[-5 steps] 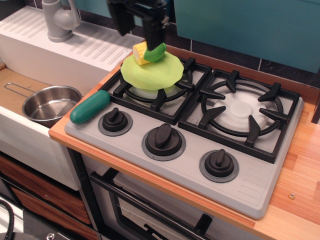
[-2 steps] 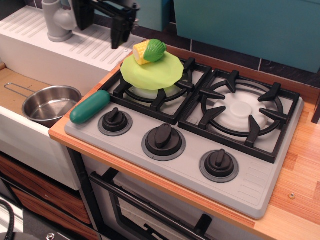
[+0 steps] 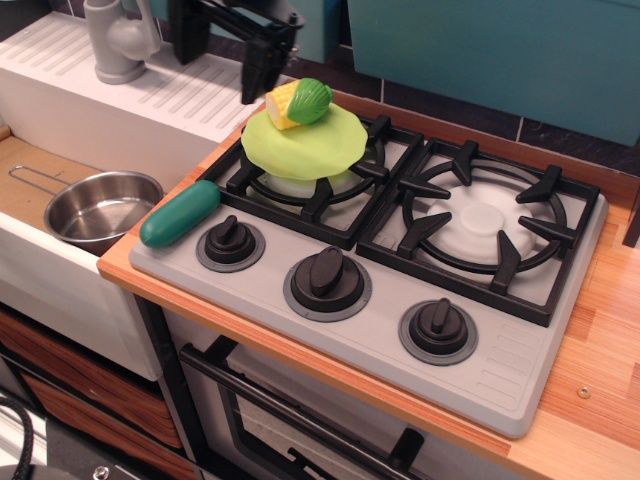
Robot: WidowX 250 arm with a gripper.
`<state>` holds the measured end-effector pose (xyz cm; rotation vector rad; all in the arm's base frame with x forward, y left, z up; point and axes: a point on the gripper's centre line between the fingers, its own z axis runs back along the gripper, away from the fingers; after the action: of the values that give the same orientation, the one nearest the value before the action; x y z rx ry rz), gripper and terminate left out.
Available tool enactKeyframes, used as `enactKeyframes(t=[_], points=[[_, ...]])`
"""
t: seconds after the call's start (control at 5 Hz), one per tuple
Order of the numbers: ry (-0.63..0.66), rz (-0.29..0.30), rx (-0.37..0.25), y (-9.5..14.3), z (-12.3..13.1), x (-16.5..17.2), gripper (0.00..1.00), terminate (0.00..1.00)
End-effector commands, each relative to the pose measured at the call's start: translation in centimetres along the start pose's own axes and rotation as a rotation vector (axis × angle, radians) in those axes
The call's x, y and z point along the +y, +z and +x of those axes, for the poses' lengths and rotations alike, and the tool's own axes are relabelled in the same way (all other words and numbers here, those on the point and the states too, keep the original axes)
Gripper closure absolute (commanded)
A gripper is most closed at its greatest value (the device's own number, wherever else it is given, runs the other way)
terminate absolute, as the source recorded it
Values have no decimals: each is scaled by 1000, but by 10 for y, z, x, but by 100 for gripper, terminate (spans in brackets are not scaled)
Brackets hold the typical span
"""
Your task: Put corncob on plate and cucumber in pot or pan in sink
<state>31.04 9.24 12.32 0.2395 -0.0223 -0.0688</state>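
The corncob [image 3: 298,102] lies on the back part of the lime-green plate [image 3: 300,148], which sits on the left burner. The dark green cucumber [image 3: 180,213] lies on the stove's front left corner, next to a knob. The steel pan [image 3: 100,208] stands empty in the sink [image 3: 40,265], its wire handle pointing left. My gripper [image 3: 222,58] is open and empty, hanging above the drainboard just left of the corncob and apart from it.
The ribbed white drainboard [image 3: 150,85] and grey faucet [image 3: 115,40] are at the back left. The right burner [image 3: 488,225] and the wooden counter edge [image 3: 600,330] are on the right, three black knobs along the stove's front. A teal wall panel is behind.
My gripper was down around the corncob; it has let go and moved left over the drainboard, then a little back right. The corncob stays on the plate.
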Motion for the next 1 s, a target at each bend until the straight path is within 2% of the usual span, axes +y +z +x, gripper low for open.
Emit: enactKeyframes(t=[0.0, 0.4, 0.6, 0.8], points=[[12, 1, -123, 4, -3, 1, 0, 0], [4, 23, -155, -3, -36, -2, 0, 0], [2, 57, -181, -11, -45, 3, 0, 0], [-10, 55, -223, -26, -50, 4, 0, 0]])
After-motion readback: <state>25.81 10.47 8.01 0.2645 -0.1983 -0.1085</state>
